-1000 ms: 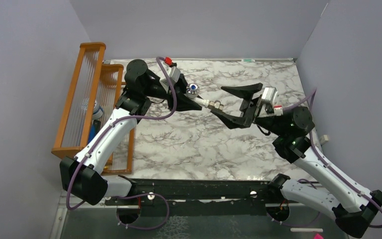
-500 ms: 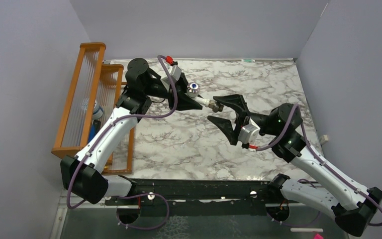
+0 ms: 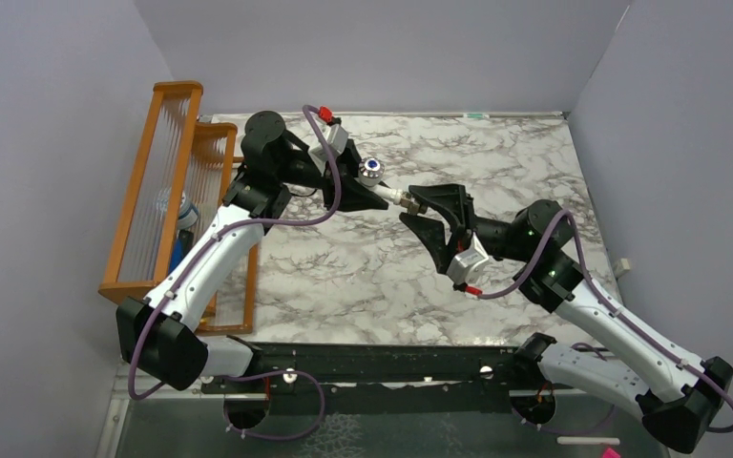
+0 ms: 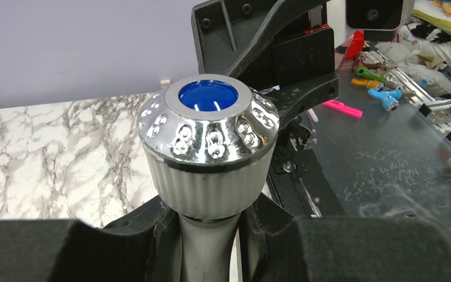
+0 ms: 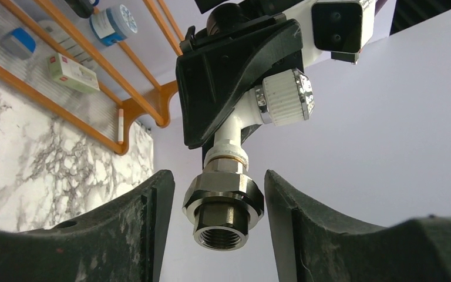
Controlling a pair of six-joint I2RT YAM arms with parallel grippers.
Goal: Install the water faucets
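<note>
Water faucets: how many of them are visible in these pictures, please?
1. The white faucet is clamped in the left pincer, its metal end between the open fingers of the right pincer. Small items in the wooden rack are unclear; more may hide there.

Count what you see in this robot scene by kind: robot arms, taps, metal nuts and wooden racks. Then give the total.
Robot arms: 2
Tap: 1
Metal nut: 1
Wooden rack: 1
Total: 5
</note>
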